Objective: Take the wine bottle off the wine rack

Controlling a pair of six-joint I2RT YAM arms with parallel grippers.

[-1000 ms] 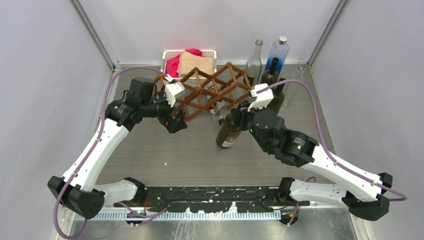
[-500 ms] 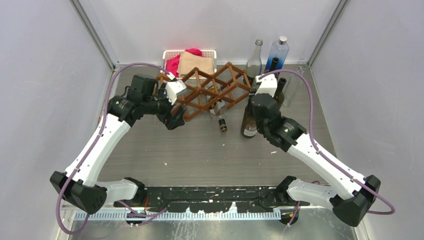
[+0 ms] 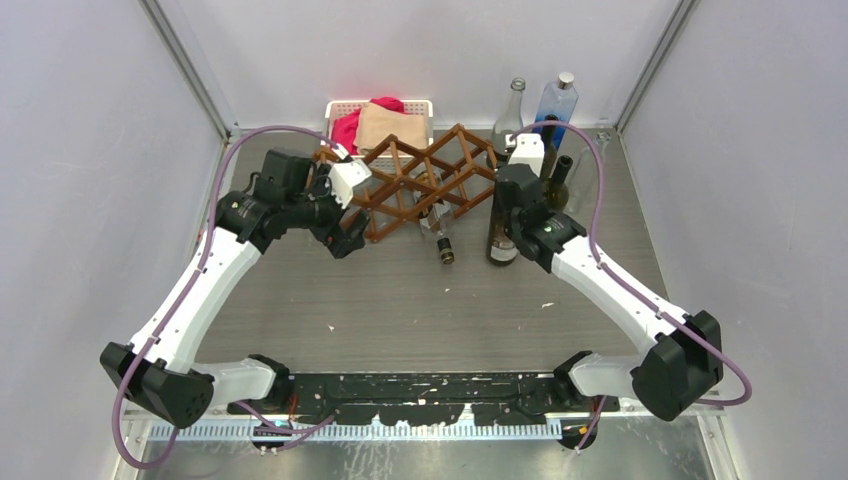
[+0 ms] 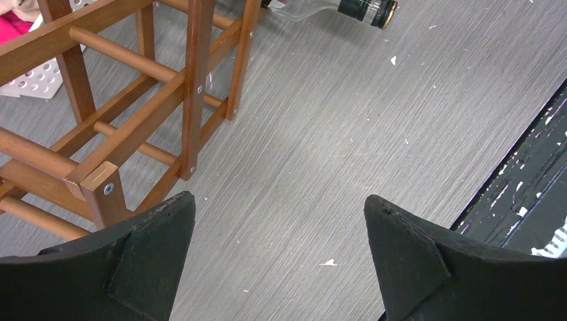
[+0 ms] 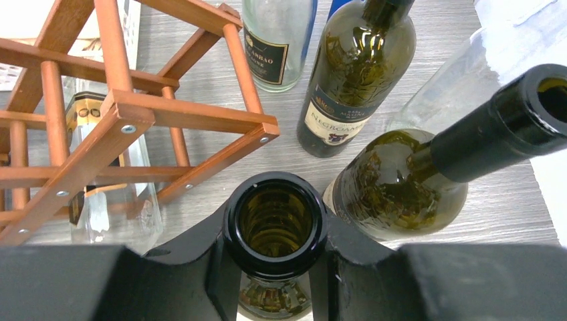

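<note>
The brown wooden wine rack (image 3: 420,180) stands at the back middle, also in the left wrist view (image 4: 134,114) and the right wrist view (image 5: 120,114). My right gripper (image 3: 507,195) is shut on the neck of a dark green wine bottle (image 3: 500,238), held upright just right of the rack; its open mouth (image 5: 275,186) sits between my fingers (image 5: 187,261). A clear bottle (image 3: 437,232) still lies in a lower cell, its neck (image 4: 364,8) pointing forward. My left gripper (image 3: 347,235) is open and empty at the rack's left front corner (image 4: 277,254).
A white basket of cloths (image 3: 378,118) sits behind the rack. A clear bottle (image 3: 510,110), a blue bottle (image 3: 555,100) and a dark bottle (image 3: 558,180) stand at the back right, close to the held bottle (image 5: 401,180). Grey walls close in on both sides.
My right arm has carried the dark bottle from the table's middle front to the right and back, turning it upright beside the standing bottles. My left arm has barely moved.
</note>
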